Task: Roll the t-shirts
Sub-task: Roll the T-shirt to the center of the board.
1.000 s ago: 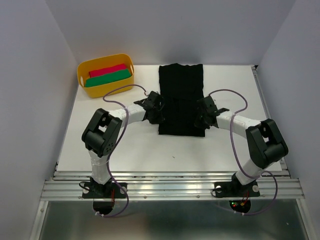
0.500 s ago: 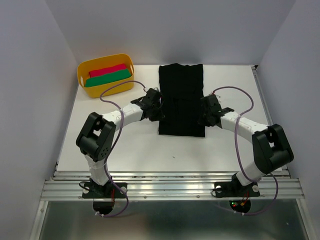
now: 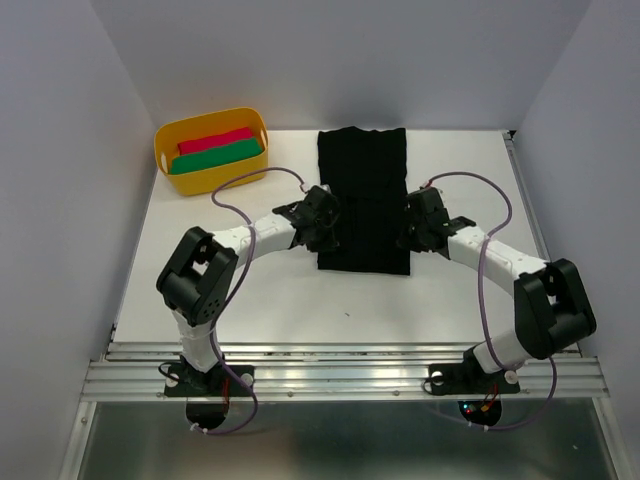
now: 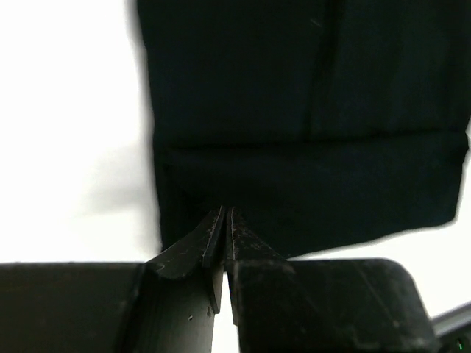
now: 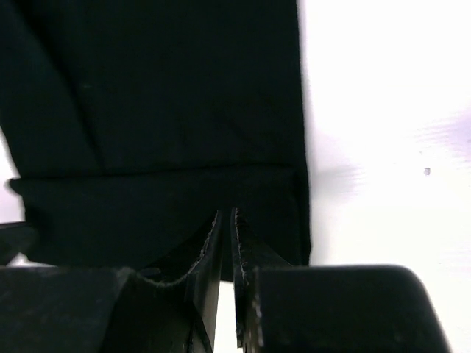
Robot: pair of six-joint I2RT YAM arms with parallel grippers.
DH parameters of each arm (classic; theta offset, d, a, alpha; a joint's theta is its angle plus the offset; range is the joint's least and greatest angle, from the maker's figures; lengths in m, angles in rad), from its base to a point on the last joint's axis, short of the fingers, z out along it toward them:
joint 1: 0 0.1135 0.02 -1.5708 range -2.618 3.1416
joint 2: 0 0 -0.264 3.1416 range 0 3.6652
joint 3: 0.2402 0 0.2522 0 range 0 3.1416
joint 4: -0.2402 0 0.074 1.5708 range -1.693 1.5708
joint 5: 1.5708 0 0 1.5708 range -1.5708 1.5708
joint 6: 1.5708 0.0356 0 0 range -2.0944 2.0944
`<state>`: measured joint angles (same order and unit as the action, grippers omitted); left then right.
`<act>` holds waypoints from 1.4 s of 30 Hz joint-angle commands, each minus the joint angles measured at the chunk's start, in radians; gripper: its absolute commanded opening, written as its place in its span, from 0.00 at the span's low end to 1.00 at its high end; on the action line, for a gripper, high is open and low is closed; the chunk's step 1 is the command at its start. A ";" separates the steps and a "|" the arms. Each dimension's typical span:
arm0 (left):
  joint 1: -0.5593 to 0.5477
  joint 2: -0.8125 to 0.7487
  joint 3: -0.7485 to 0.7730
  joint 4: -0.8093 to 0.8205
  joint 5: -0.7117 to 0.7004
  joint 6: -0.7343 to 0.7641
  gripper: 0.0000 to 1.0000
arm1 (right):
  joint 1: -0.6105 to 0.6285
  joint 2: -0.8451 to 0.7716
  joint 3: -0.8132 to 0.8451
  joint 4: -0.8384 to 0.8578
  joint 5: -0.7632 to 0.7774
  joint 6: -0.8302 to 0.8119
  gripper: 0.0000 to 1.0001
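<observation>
From above, 1 black t-shirt (image 3: 362, 190) lies as a long strip on the white desk (image 3: 250, 290), to the right of the 1 yellow tub (image 3: 215, 182) and apart from it. The tub holds 1 red roll (image 3: 215, 139) and 1 green roll (image 3: 215, 156). The 2 arms meet the strip's near end, the left fingers (image 3: 325, 225) on the tub side and the right fingers (image 3: 412, 228) on the other.

Only the wrist views show the grip. In the left wrist view, the fingers are closed to a hairline, pinching a folded band of cloth. The right wrist view shows the same on the edge away from the tub.

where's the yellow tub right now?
Top external view: the yellow tub sits at the far left of the table, left of the black t-shirt and apart from it.
</observation>
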<state>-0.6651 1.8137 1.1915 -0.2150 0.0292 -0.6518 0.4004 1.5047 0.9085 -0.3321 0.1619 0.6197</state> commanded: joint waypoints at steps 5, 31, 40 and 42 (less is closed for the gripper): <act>-0.097 -0.038 0.046 0.066 0.099 -0.046 0.17 | 0.035 -0.038 0.012 0.054 -0.153 0.031 0.15; -0.106 -0.109 -0.038 -0.006 -0.018 -0.042 0.15 | 0.104 -0.034 0.035 -0.021 -0.093 0.051 0.16; -0.087 -0.100 -0.142 0.006 -0.126 -0.060 0.16 | 0.104 -0.047 -0.022 -0.074 0.083 0.034 0.19; -0.088 -0.070 -0.150 0.022 -0.120 -0.063 0.16 | 0.104 -0.052 -0.031 -0.077 0.084 0.032 0.19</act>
<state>-0.7509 1.7073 1.0714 -0.1921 -0.0471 -0.7128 0.4992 1.4883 0.8936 -0.3832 0.1719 0.6655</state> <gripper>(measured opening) 0.156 0.189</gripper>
